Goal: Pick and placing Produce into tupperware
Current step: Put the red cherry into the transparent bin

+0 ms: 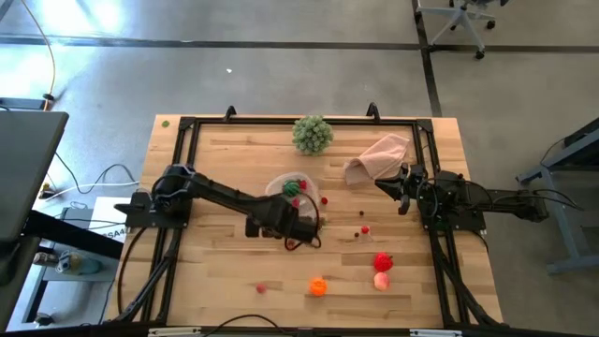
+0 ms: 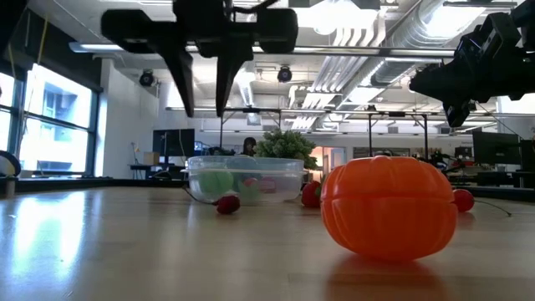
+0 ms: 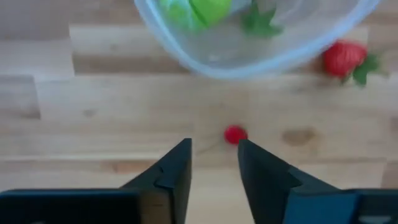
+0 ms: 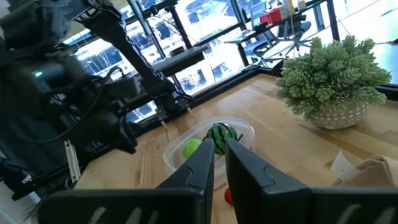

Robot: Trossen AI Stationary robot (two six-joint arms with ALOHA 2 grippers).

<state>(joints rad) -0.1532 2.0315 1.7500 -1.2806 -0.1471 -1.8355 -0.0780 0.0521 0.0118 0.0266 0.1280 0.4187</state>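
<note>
The left gripper (image 3: pixel 214 163) is hanging above the wooden surface (image 1: pixel 225 271), just in front of the tupperware (image 1: pixel 298 192). Its two dark, flat fingers are sitting a little way apart, and nothing is between them. A tiny round red berry (image 3: pixel 234 134) is lying on the bare wood just past the fingertips, not touching them.

The tupperware is clear and smooth with round corners. A light green piece (image 4: pixel 191 147) and a striped dark green piece (image 4: pixel 221 133) are sitting inside it. A red strawberry (image 3: pixel 344 58) with a green leaf is resting on the wood just beside its wall.

More produce is lying apart on the open wood toward the near edge: a shiny orange ribbed piece (image 2: pixel 389 207), a red piece (image 1: pixel 383 262) and a pink piece (image 1: pixel 381 280).

The right gripper (image 1: pixel 404 204) is waiting near the pinkish cloth (image 1: pixel 379 157), its fingers nearly shut on nothing. A leafy green ball (image 1: pixel 312 134) is standing by the far edge.
</note>
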